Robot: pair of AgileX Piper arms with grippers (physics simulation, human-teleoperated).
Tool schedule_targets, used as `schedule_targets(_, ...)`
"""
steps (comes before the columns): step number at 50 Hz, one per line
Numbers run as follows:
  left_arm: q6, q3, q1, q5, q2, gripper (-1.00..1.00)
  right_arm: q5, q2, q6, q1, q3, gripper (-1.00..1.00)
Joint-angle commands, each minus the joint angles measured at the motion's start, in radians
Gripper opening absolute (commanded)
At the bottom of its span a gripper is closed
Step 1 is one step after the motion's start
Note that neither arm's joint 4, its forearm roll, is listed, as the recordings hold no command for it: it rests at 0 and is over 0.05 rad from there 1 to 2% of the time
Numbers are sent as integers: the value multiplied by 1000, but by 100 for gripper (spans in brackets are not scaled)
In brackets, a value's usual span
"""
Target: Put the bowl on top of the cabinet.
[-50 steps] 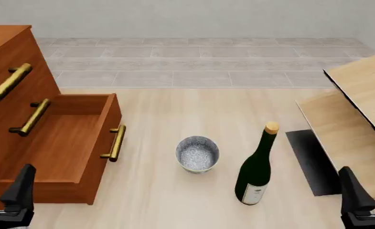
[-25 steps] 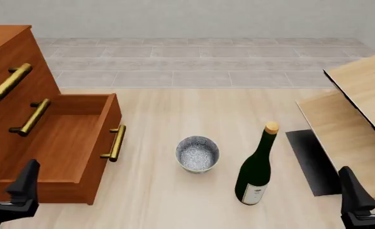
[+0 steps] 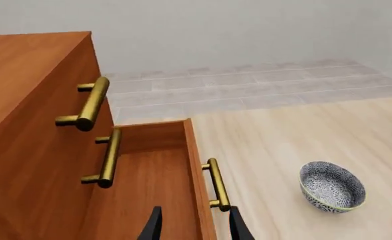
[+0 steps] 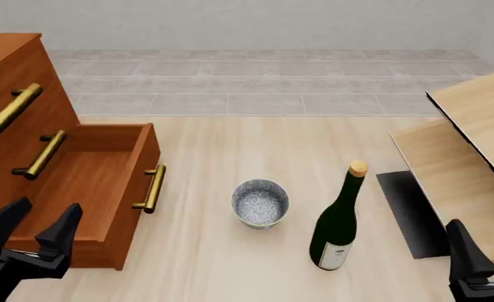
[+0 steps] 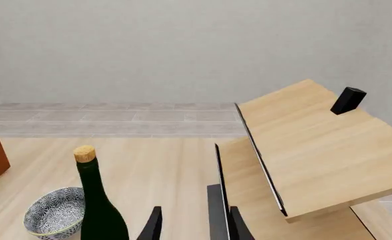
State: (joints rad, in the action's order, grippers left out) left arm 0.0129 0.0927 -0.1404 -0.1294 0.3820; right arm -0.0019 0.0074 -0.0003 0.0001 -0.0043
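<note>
The speckled grey-white bowl stands upright on the table, right of the cabinet's pulled-out bottom drawer. The reddish-brown cabinet with brass bar handles fills the left side. My left gripper is open and holds nothing; it hovers over the near corner of the open drawer, well left of the bowl. In the left wrist view the bowl lies off to the side of the fingers, past the drawer front. My right gripper is open at the near right; its wrist view shows the bowl left of the bottle.
A dark green wine bottle with a cork stands just right of the bowl. Pale light-wood boards lean at the right over a dark mat. A small black block sits on the upper board. A grey tiled strip runs along the back.
My left gripper has risen and moved forward to the right, now over the open drawer's near corner. The right gripper, bowl and bottle have not moved.
</note>
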Motion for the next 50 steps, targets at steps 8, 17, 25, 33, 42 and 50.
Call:
schedule_targets(8, 59, 100, -177, -6, 184, 100, 0, 0, 0, 0, 0, 100)
schedule_targets(17, 51, 133, -265, -28, 253, 100, 0, 0, 0, 0, 0, 100)
schedule_targets(25, 57, 187, -344, -24, 328, 100, 0, 0, 0, 0, 0, 100)
schedule_targets(33, 56, 247, -409, -32, 413, 100, 0, 0, 0, 0, 0, 100)
schedule_targets(42, 49, 327, -438, -15, 497, 100, 0, 0, 0, 0, 0, 100)
schedule_targets(50, 28, 387, -482, -20, 634, 100, 0, 0, 0, 0, 0, 100)
